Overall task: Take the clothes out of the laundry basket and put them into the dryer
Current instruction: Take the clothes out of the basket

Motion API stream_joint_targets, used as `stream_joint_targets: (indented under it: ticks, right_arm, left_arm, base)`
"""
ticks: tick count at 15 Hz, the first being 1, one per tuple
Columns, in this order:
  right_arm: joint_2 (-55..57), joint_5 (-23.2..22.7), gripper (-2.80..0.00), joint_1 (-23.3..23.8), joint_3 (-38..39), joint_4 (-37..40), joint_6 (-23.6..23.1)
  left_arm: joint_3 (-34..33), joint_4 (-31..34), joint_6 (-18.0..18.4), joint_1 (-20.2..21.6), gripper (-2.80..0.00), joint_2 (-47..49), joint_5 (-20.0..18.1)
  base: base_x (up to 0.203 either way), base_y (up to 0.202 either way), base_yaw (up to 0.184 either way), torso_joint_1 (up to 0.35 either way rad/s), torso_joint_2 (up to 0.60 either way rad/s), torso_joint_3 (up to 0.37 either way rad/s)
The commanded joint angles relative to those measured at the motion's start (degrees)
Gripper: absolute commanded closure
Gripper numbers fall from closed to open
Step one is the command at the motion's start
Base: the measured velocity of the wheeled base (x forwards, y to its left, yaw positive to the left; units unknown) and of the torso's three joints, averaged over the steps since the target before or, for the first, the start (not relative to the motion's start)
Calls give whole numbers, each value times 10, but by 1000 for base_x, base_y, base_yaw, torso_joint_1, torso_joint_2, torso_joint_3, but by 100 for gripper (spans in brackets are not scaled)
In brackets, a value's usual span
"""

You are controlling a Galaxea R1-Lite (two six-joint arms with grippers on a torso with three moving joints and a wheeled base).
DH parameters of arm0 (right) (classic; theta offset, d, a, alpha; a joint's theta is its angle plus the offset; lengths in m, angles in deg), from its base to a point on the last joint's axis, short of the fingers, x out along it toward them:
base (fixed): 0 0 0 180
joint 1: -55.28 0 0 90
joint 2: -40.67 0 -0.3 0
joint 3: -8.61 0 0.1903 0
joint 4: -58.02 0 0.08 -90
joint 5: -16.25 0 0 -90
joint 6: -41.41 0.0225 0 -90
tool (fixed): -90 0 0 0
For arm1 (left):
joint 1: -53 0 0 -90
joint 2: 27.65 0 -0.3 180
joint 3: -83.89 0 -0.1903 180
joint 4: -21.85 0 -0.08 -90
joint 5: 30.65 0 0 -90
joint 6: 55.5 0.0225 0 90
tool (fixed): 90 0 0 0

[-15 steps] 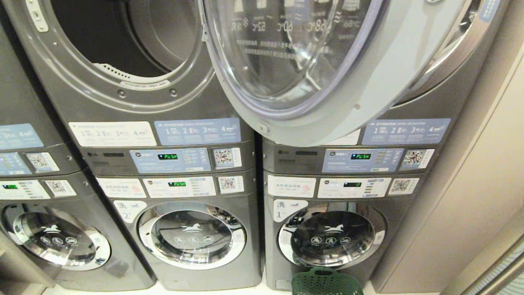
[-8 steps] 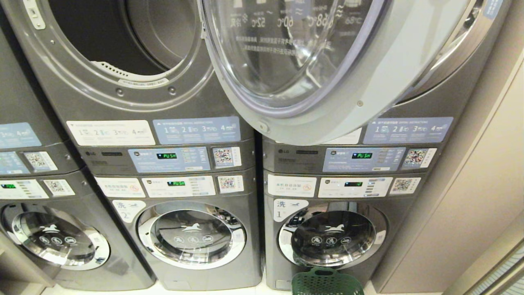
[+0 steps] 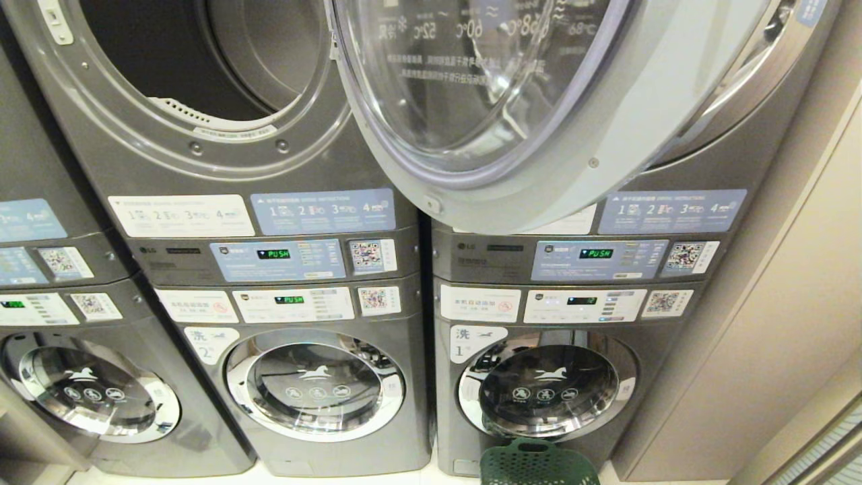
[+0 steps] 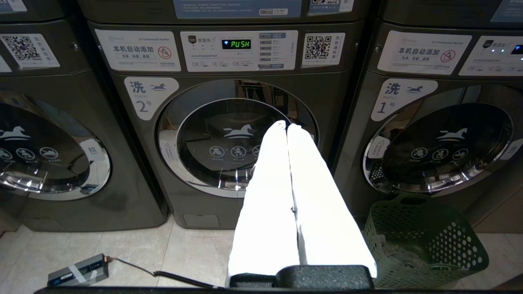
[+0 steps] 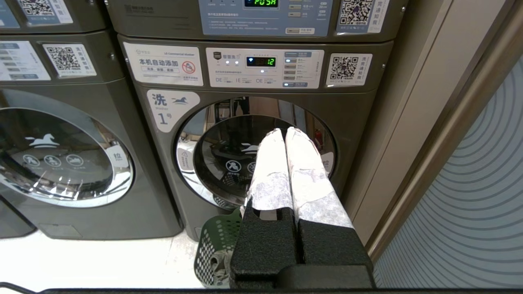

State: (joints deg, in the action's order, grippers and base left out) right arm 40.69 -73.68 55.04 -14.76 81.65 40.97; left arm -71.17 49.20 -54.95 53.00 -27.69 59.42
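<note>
The green laundry basket point(image 3: 539, 465) stands on the floor against washer number 1, at the lower edge of the head view. Grey clothes point(image 4: 392, 255) lie inside the basket point(image 4: 425, 241), also showing through its holes point(image 5: 218, 261). Up at the left, the dryer point(image 3: 202, 60) shows a dark drum, and its round glass door point(image 3: 512, 101) is swung wide to the right. My left gripper point(image 4: 286, 124) is shut and empty, facing washer 2. My right gripper point(image 5: 284, 130) is shut and empty above the basket point(image 5: 216, 245). Neither arm shows in the head view.
Closed washers point(image 3: 316, 384) fill the lower row under the control panels point(image 3: 276, 259). A beige wall panel point(image 3: 774, 303) borders the machines on the right. A small grey box point(image 4: 77, 274) with a coiled cable lies on the tiled floor.
The whole head picture has slid slightly upward, so the camera has moved. The machines, the basket and both grippers stay as they were.
</note>
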Motion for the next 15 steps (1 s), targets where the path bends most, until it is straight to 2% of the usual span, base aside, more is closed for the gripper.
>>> stream_joint_targets:
  ticks: [1,15]
  right_arm:
    - [0,-1,0,0,0,0,0]
    - [0,-1,0,0,0,0,-1]
  left_arm:
    - [0,1,1,0,0,0,0]
    - [0,1,1,0,0,0,0]
  base:
    - [0,0,0,-60,143,71]
    - [0,0,0,-57,121,64]
